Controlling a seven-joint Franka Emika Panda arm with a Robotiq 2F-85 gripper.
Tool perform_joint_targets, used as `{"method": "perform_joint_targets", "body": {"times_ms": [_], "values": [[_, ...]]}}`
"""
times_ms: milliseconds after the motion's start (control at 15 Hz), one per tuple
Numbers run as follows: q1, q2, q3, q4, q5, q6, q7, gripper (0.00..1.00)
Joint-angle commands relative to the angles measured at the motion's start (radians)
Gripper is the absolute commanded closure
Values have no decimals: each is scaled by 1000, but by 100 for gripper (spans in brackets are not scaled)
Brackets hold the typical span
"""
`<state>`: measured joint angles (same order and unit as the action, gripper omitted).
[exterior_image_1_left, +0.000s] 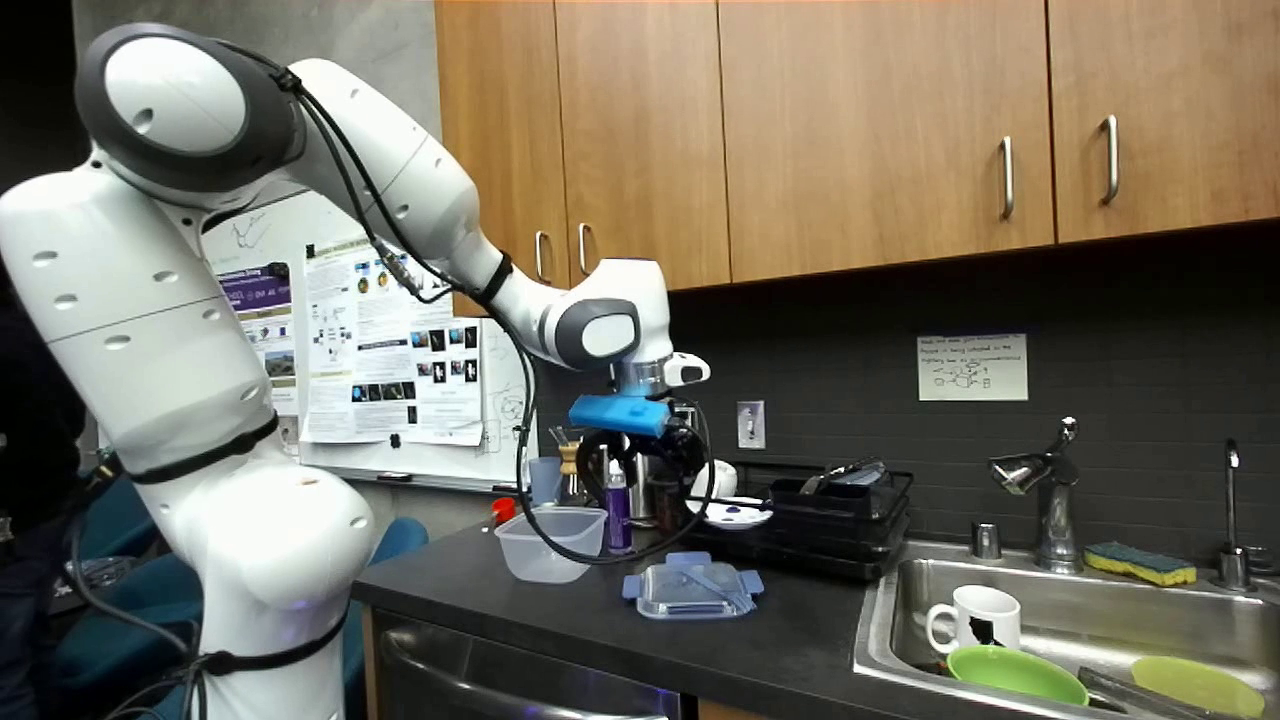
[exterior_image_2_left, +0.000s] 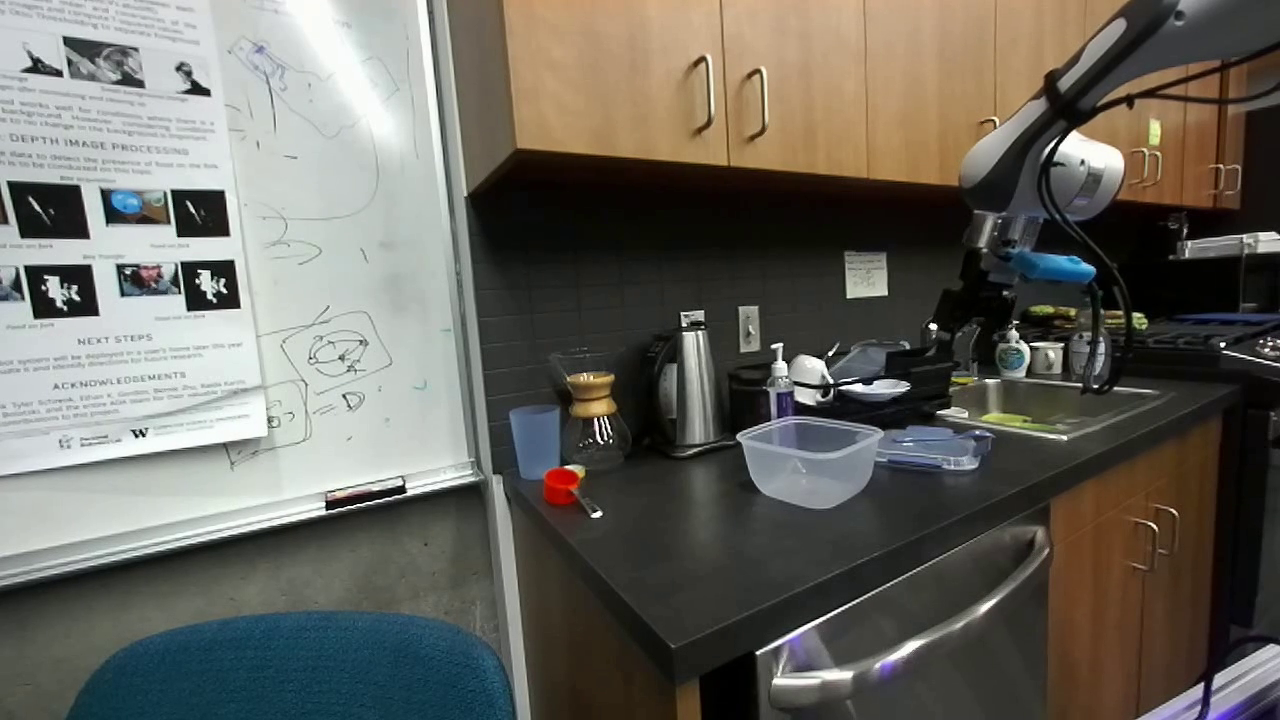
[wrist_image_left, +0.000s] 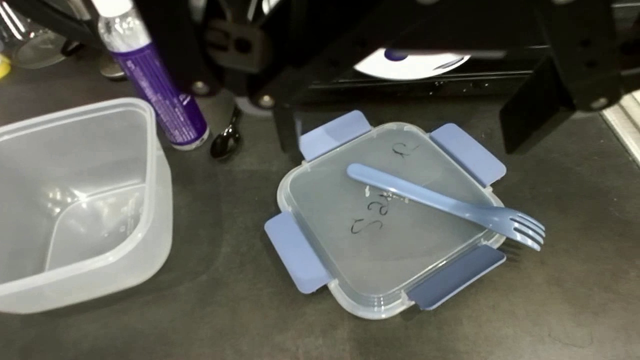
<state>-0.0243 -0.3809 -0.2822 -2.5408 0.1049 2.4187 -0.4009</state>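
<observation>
While its pincer (wrist_image_left: 402, 135) hangs spread wide and empty above the bench (wrist_image_left: 225, 300), the arm (exterior_image_1_left: 130, 325) appears at the approach stage, a blue fork (wrist_image_left: 425, 194) below on a clear lid (wrist_image_left: 400, 230); a pickup would call for lowering and closing, though clearance is hard to judge.

In an exterior view, white glare streaks the whiteboard (exterior_image_2_left: 340, 230) near its top, the backsplash (exterior_image_2_left: 600, 290) along the back edge of the worktop (exterior_image_2_left: 680, 560) lies in shade, and purplish glints mark the dishwasher (exterior_image_2_left: 940, 640). In the wrist view, light sparkles inside the plastic container (wrist_image_left: 161, 210), the fork (wrist_image_left: 430, 195) casts a faint shadow, and the gripper (wrist_image_left: 407, 122) shows nearly black.
</observation>
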Motion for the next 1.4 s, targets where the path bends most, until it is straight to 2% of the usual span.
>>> {"method": "perform_joint_targets", "body": {"times_ms": [0,333,933,1333], "values": [[-28,31,-8,25,71,51,58,0],[-65,93,-3,33,128,187,172,0],[-145,277,22,79,98,528,439,0],[-167,331,39,111,80,643,523,0]]}}
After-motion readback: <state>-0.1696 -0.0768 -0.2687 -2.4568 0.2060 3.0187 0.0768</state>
